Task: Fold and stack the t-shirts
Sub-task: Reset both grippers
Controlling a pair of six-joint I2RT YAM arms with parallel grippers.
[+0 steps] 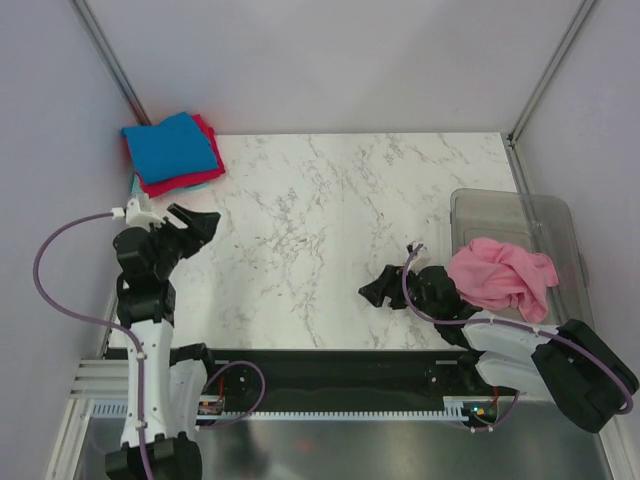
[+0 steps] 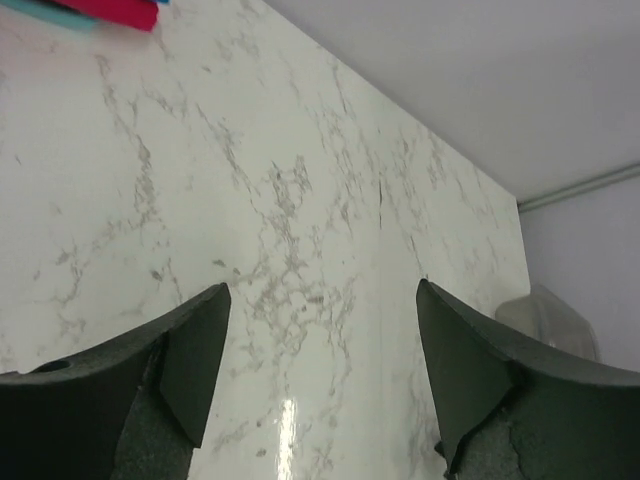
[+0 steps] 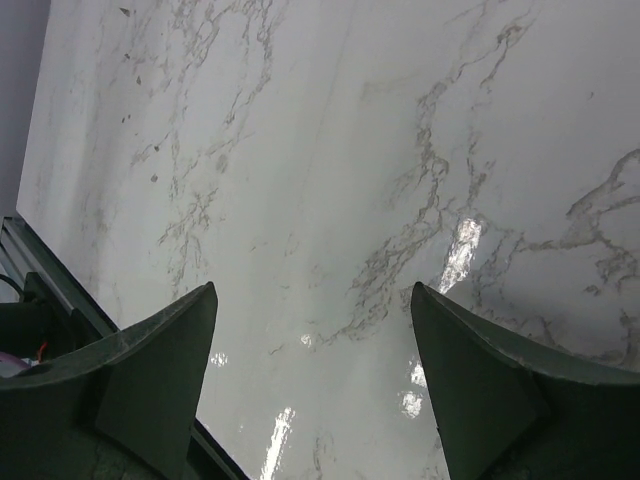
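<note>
A folded stack lies at the table's far left corner: the bright blue t-shirt (image 1: 171, 147) on top, the crimson red t-shirt (image 1: 178, 181) under it, the pale teal t-shirt (image 1: 196, 186) showing at the bottom edge. The red (image 2: 120, 12) and teal (image 2: 45, 12) edges show at the top of the left wrist view. The pink t-shirt (image 1: 500, 275) lies crumpled in the clear plastic tub (image 1: 500, 207) at the right. My left gripper (image 1: 200, 222) is open and empty, near the stack. My right gripper (image 1: 378, 291) is open and empty, left of the tub, over bare marble.
The marble tabletop (image 1: 330, 230) is walled in by grey panels at the back and sides. A black rail with cables runs along the near edge (image 1: 330, 375). The tub's corner shows in the left wrist view (image 2: 550, 315).
</note>
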